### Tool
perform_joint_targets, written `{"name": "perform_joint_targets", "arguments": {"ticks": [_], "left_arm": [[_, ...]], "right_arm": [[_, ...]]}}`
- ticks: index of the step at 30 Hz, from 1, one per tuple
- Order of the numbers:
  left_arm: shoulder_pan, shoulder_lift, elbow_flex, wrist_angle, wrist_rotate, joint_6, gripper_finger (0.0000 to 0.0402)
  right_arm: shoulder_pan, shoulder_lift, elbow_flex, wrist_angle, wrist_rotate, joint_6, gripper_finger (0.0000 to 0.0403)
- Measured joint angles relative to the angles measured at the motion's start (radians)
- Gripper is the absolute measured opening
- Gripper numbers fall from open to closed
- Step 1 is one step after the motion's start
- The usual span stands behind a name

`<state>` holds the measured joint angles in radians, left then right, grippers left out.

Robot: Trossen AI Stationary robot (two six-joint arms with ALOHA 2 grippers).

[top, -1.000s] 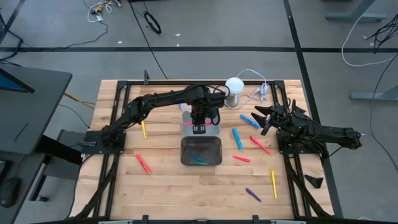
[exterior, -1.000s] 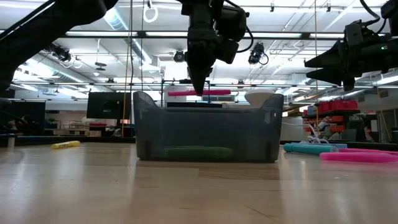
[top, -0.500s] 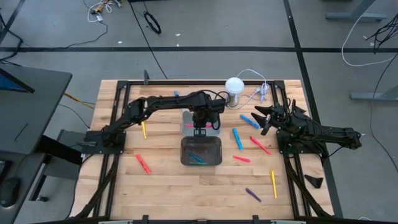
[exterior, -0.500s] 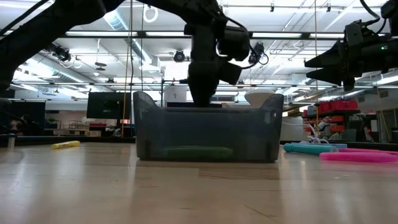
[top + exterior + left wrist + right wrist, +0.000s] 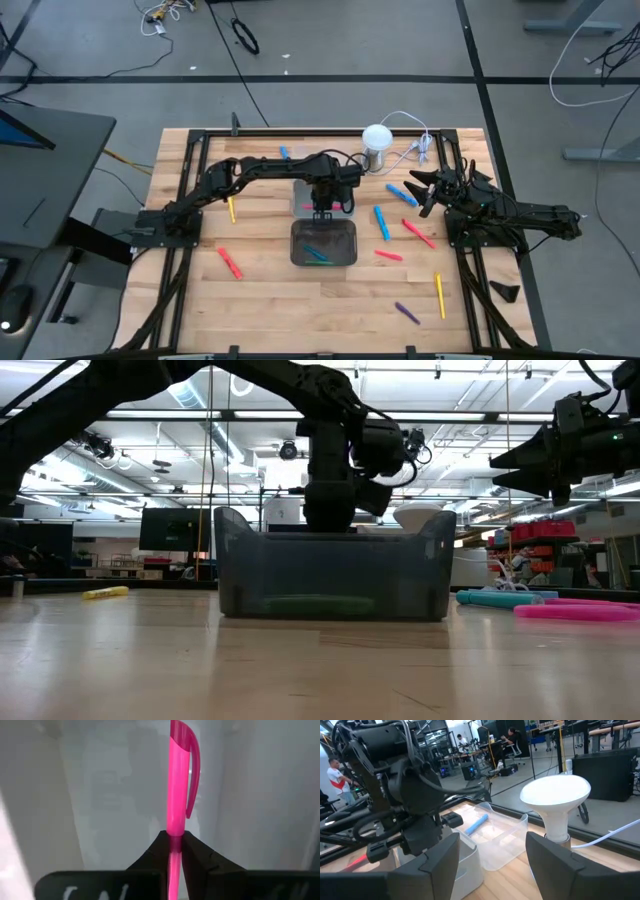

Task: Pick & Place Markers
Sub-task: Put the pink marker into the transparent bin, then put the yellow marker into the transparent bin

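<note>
The slim pink plastic marker pen [image 5: 178, 795] is clamped between the fingertips of the left gripper [image 5: 174, 851], which is lowered into the pale translucent rectangular tray [image 5: 300, 196] behind the dark grey bin [image 5: 323, 244]. The right gripper [image 5: 428, 193] is held with fingers spread, empty, above the table's right side.

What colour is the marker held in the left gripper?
Pink. The marker is pinched in the left gripper, seen best in the left wrist view.
</note>
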<state>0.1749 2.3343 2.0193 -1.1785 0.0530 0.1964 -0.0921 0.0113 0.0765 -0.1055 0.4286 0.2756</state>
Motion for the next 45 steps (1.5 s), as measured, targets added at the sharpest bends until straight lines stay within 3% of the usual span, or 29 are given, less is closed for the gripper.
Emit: {"name": "perform_joint_targets", "arguments": {"ticks": [18, 33, 45], "left_arm": [[0.003, -0.001, 0.000, -0.001, 0.000, -0.009, 0.0111], [0.011, -0.009, 0.008, -0.005, 0.001, -0.079, 0.0117], [0.044, -0.117, 0.011, -0.020, 0.002, -0.217, 0.0117]], "right_arm": [[0.000, 0.000, 0.000, 0.000, 0.000, 0.000, 0.0231], [0.000, 0.000, 0.000, 0.000, 0.000, 0.000, 0.0231], [0.000, 0.000, 0.000, 0.000, 0.000, 0.000, 0.0231]]}}
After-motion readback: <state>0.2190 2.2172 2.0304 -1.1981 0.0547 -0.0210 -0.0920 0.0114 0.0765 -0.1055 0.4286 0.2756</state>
